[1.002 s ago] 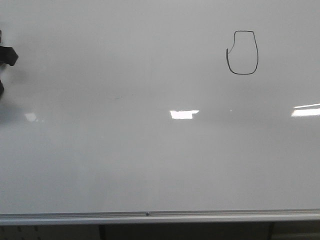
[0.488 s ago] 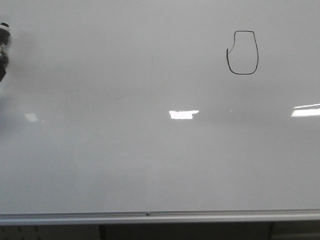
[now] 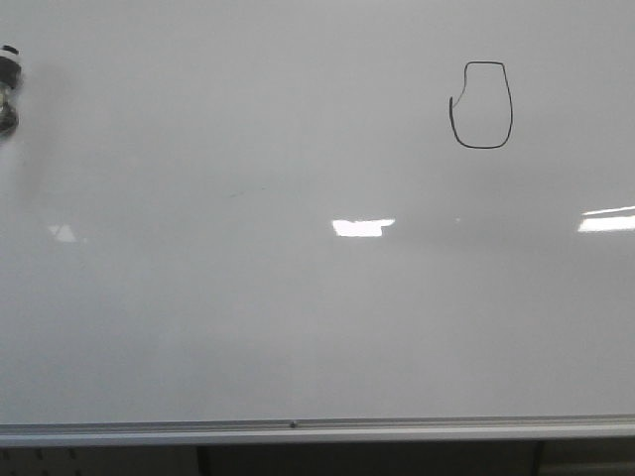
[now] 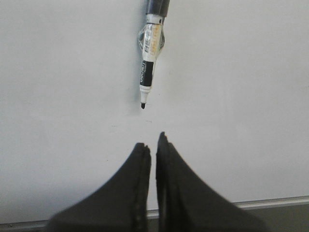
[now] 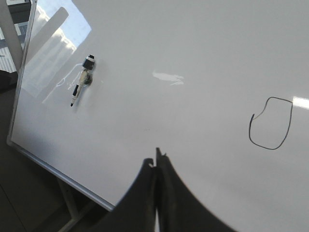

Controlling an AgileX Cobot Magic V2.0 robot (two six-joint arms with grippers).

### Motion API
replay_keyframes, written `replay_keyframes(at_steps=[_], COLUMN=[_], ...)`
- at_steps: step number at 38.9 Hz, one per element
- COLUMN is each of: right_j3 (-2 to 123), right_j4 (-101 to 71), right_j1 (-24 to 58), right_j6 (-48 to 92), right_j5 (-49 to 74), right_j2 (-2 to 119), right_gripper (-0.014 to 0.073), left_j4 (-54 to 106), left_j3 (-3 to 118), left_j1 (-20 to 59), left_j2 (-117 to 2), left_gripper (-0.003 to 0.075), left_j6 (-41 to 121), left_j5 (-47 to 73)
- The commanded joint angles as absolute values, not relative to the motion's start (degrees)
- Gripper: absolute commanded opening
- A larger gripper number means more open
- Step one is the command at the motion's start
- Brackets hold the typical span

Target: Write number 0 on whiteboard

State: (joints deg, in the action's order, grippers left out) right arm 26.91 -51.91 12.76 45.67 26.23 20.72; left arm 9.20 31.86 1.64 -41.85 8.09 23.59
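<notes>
The whiteboard (image 3: pixel 298 317) fills the front view, with its silver rail along the bottom. The number 0 (image 3: pixel 482 105), a thin black loop, is drawn at its upper right and also shows in the right wrist view (image 5: pixel 270 123). A black-and-white marker (image 4: pixel 150 58) rests on the board, uncapped tip toward my left gripper (image 4: pixel 152 140). That gripper is shut with only a hairline gap, empty, a short way from the tip. My right gripper (image 5: pixel 156 157) is shut and empty over the board, left of the 0. Only the marker's end (image 3: pixel 8 91) shows at the front view's left edge.
Bright rectangular light glares (image 3: pixel 362 227) lie across the board's middle and right. The board's aluminium frame corner and stand legs (image 5: pixel 67 198) show in the right wrist view. Neither gripper appears in the front view.
A dark gripper at the front view's left edge has pulled out of that view. The marker's end now shows there alone. The 0 is unchanged.
</notes>
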Motion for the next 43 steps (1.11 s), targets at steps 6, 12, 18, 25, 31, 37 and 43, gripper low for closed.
replay_keyframes(at_steps=[6, 12, 18, 25, 31, 37, 43], right_j3=[28.34, 28.34, 28.34, 28.34, 28.34, 28.34, 28.34], right_j4=[-53.5, -53.5, -53.5, -53.5, -53.5, -53.5, -53.5], right_j1=[12.67, 12.67, 12.67, 12.67, 12.67, 12.67, 12.67], right_j6=[46.21, 46.21, 46.21, 46.21, 46.21, 46.21, 46.21], right_j5=[23.82, 23.82, 23.82, 23.82, 23.82, 23.82, 23.82], right_j2=[20.94, 20.94, 20.94, 20.94, 20.94, 20.94, 20.94], right_gripper=[-0.0069, -0.0069, -0.0069, -0.0069, -0.0069, -0.0069, -0.0069], left_j4=[10.02, 10.02, 10.02, 10.02, 10.02, 9.65, 7.68], left_j3=[27.4, 26.85, 26.85, 26.85, 26.85, 26.85, 22.8], left_j1=[1.91, 1.91, 1.91, 1.91, 1.91, 1.91, 1.8], left_j2=[-27.08, -21.68, -20.84, -20.84, -20.84, -20.84, -17.04], left_gripper=[-0.002, -0.002, -0.002, -0.002, -0.002, -0.002, -0.002], left_j6=[8.11, 8.11, 8.11, 8.11, 8.11, 8.11, 7.88], left_j5=[18.18, 18.25, 18.0, 18.0, 18.0, 17.42, 12.78])
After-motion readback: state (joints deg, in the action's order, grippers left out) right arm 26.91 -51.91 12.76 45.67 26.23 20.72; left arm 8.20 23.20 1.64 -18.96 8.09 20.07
